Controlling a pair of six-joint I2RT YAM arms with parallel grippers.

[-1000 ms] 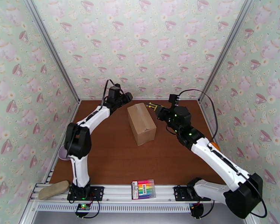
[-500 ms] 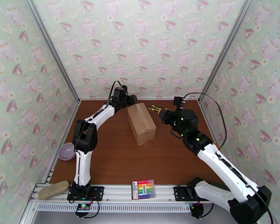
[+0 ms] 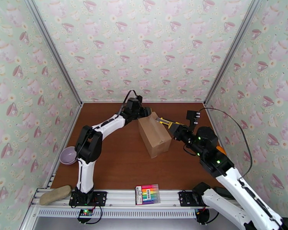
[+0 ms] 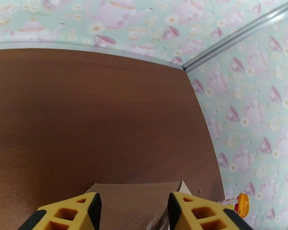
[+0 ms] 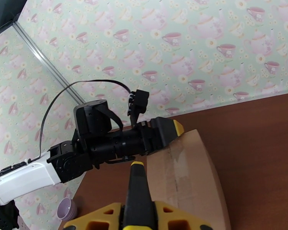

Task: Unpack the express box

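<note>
While the desk (image 3: 117,165) carries the express box (image 3: 155,135) unopened near its middle, cutting is the step in hand: the left tool (image 4: 132,206), spread, steadies the box's far end; the right tool (image 5: 138,212) pinches a black yellow-tipped cutter (image 5: 137,184) by the box's taped seam (image 5: 176,165), which likely needs slitting next.

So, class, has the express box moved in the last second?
Yes. The express box has slid right and slightly toward the near edge: its near end, earlier above the marker pack, now sits further right.

express box (image 3: 154,135) | plain tan cardboard carton | flaps closed, seam taped | lying askew, centre-back
</note>
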